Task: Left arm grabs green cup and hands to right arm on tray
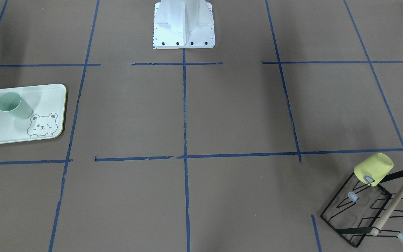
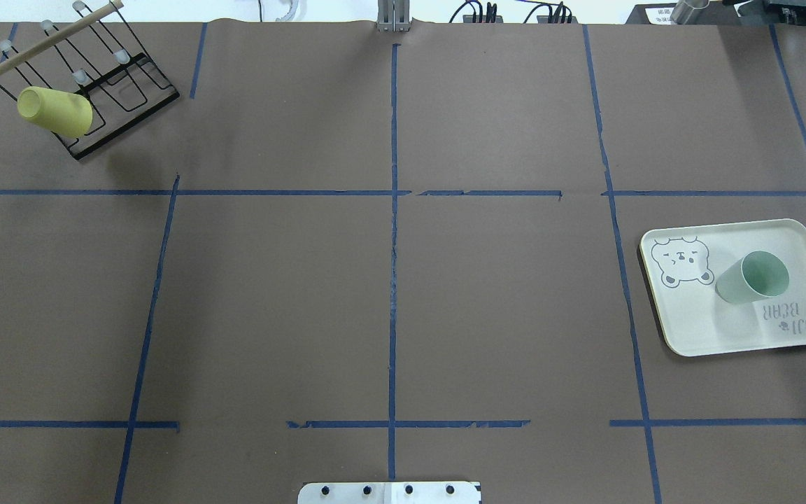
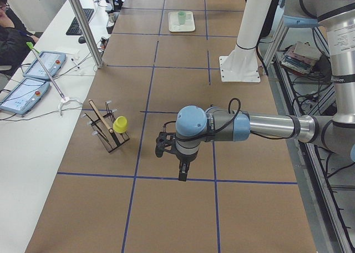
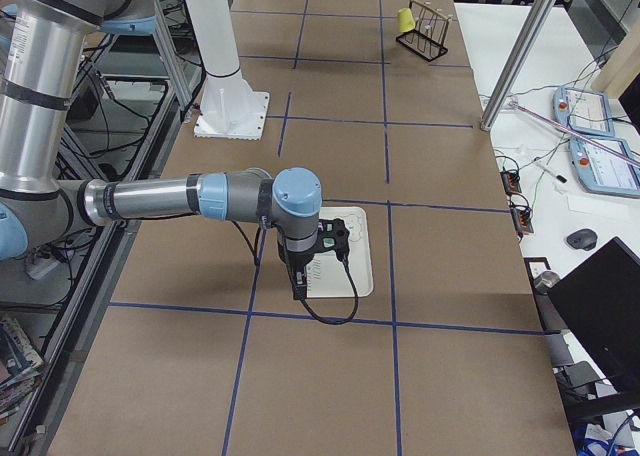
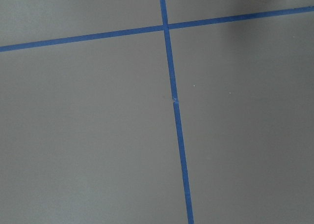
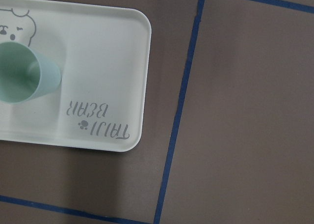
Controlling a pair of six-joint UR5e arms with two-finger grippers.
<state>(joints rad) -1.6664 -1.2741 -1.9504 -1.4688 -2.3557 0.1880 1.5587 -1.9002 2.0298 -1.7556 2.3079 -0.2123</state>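
**A:** The left arm (image 3: 244, 125) is reaching out level over the near end of the surface (image 2: 270, 301), with the left gripper (image 3: 182, 174) pointing straight down. Its wrist camera is looking onto a crossing of blue tape lines (image 5: 171, 101). Only a side view is catching the fingers, so I cannot tell whether they are spread or pressed together.

**B:** The right arm (image 4: 170, 198) is doing much the same. The right gripper (image 4: 298, 288) is hanging by a corner of the tray (image 2: 697, 329), and I cannot tell how its fingers are standing either.

**A:** Where is the green cup (image 2: 753, 278) sitting?

**B:** It is standing upright on the tray, mouth up, between the bear drawing and the lettering. The tray is lying on the robot's right side, its short edge just beside a tape line and not touching it.

**A:** And the room for moving?

**B:** A wide stretch of brown paper is running between the tray and the wire rack (image 1: 355, 230). The rack is sitting at the far left corner with the yellow cup (image 2: 54, 110) hanging tilted on it. The white base (image 1: 184, 24) is standing at the robot's edge. An operator (image 3: 10, 31) is sitting at the side bench (image 3: 39, 64).
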